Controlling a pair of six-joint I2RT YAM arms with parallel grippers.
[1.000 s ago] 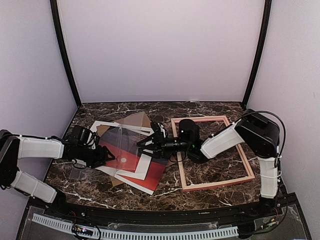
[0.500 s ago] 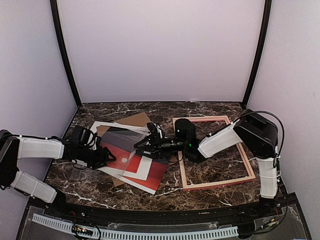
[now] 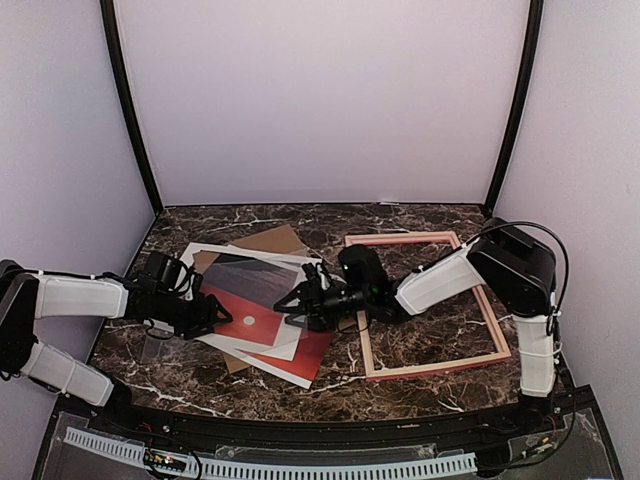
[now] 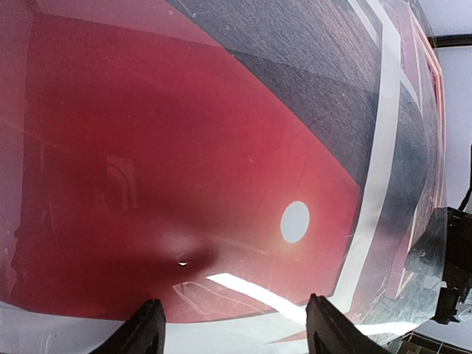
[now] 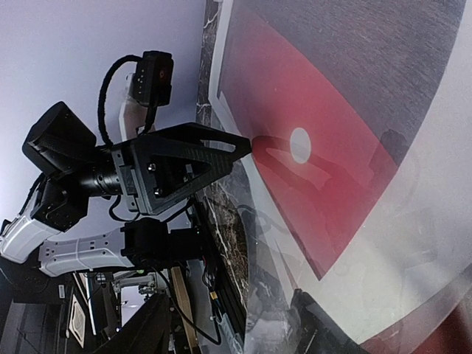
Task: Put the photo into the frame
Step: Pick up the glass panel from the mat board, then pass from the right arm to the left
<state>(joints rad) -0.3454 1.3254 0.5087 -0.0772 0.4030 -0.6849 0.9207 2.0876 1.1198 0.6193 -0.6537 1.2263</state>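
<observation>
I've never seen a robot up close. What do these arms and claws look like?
The left arm and right arm have white shells on their long segments and chunky black joints. A thin black cable loops beside the right one. The left claw and right claw are black; the left's flat triangular fingers show small screws.

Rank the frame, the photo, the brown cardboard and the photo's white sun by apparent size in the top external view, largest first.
1. The frame.
2. The photo.
3. The brown cardboard, judged only by its exposed part; the rest is covered.
4. The white sun, a small dot.
</observation>
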